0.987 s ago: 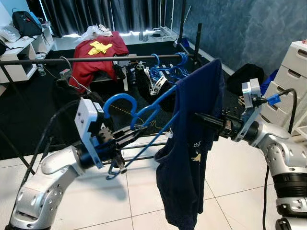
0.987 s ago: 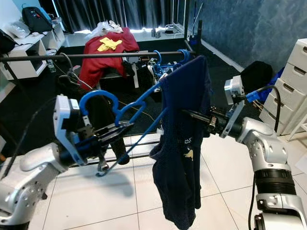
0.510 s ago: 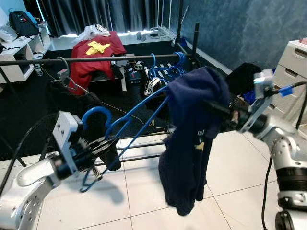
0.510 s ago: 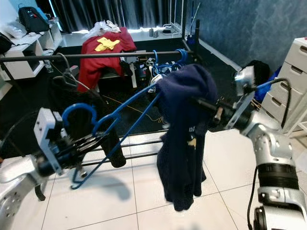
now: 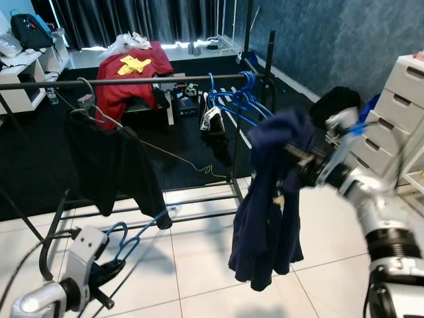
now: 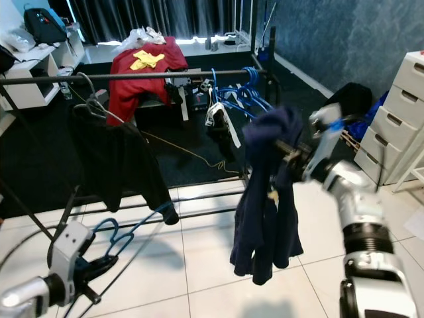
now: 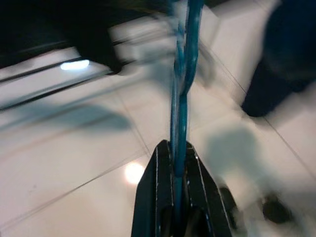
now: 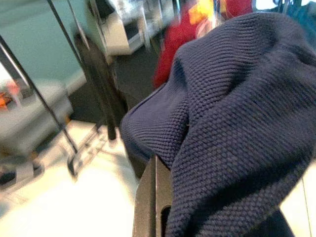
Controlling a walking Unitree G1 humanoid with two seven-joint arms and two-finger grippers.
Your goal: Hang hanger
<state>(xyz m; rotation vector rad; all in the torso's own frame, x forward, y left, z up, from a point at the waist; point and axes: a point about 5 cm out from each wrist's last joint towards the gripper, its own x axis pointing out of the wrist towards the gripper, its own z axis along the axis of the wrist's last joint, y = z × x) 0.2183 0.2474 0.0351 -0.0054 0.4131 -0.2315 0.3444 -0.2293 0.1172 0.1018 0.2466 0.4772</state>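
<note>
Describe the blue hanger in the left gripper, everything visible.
The blue hanger is thin, plastic-looking, with a curved hook and slim arms. It carries no garment. The left gripper is shut on it, its two black fingers pinching a strand of it edge-on. It is held low on the robot's left, just above the white tiled floor, apart from the navy sweater on the right gripper and below the black garment on the rail.

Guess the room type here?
Likely a bedroom or laundry corner of a home: a clothes rail with a black garment and blue hangers, a white drawer unit, tiled floor.
</note>
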